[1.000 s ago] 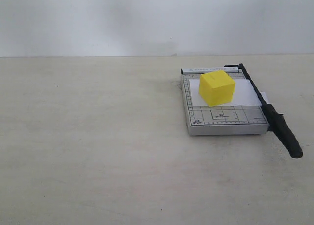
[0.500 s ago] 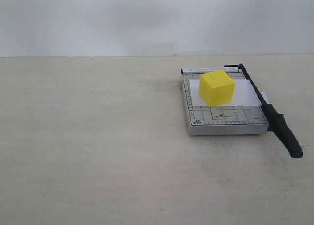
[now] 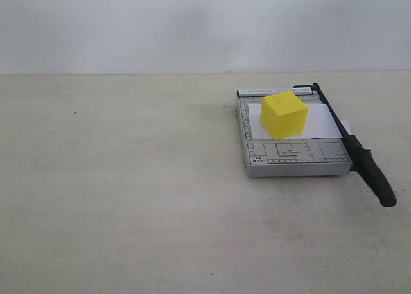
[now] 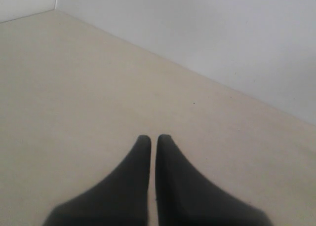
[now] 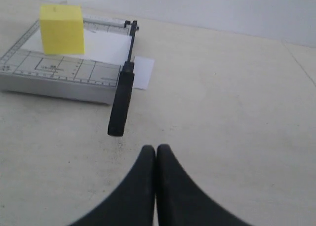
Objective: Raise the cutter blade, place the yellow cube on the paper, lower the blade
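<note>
The yellow cube [image 3: 284, 115] [image 5: 62, 29] rests on the white paper [image 3: 319, 122] [image 5: 111, 47], which lies across the grey gridded cutter base [image 3: 292, 156] [image 5: 54, 72]. Along the base's right edge the black cutter blade [image 3: 352, 144] [image 5: 123, 93] lies flat, its thick handle sticking out past the front. In the right wrist view my right gripper [image 5: 156, 149] is shut and holds nothing, a short way back from the handle tip. Over bare table, my left gripper [image 4: 150, 138] is shut with only a hairline gap and holds nothing. Neither gripper shows in the exterior view.
A beige table [image 3: 128, 191] spreads to the left and front of the cutter. A pale wall [image 3: 192, 24] closes the back. A corner of the paper [image 5: 140, 73] pokes out beyond the blade side.
</note>
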You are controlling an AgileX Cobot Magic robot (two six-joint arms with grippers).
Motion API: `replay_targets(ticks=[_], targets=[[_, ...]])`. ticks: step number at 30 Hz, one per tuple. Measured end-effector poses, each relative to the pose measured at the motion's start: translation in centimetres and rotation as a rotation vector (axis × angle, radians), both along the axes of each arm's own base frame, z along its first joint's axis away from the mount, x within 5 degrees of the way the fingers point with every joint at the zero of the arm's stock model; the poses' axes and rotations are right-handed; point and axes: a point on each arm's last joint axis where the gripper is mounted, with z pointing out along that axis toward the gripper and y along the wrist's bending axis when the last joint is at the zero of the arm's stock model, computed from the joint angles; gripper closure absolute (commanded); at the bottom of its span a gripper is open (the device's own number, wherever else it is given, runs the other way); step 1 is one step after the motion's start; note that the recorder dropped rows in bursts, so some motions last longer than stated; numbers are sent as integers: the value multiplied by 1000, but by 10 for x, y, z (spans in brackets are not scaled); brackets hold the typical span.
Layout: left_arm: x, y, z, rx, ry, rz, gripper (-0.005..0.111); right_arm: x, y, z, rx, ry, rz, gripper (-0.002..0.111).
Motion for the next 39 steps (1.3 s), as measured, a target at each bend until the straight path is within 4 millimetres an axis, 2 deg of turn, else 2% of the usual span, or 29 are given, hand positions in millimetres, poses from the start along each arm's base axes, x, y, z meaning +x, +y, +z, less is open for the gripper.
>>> replay_targets(ticks=[13, 18, 22, 39], targets=[[0, 0, 0, 0, 0, 0, 102, 1, 4, 2, 29, -50, 36, 108], [0, 0, 0, 0, 0, 0, 102, 2, 3, 2, 57, -52, -7, 108], [0, 0, 0, 0, 0, 0, 102, 2, 1, 2, -55, -54, -21, 108], [0, -1, 0, 0, 0, -10, 102, 2, 1, 3, -65, -54, -16, 108]])
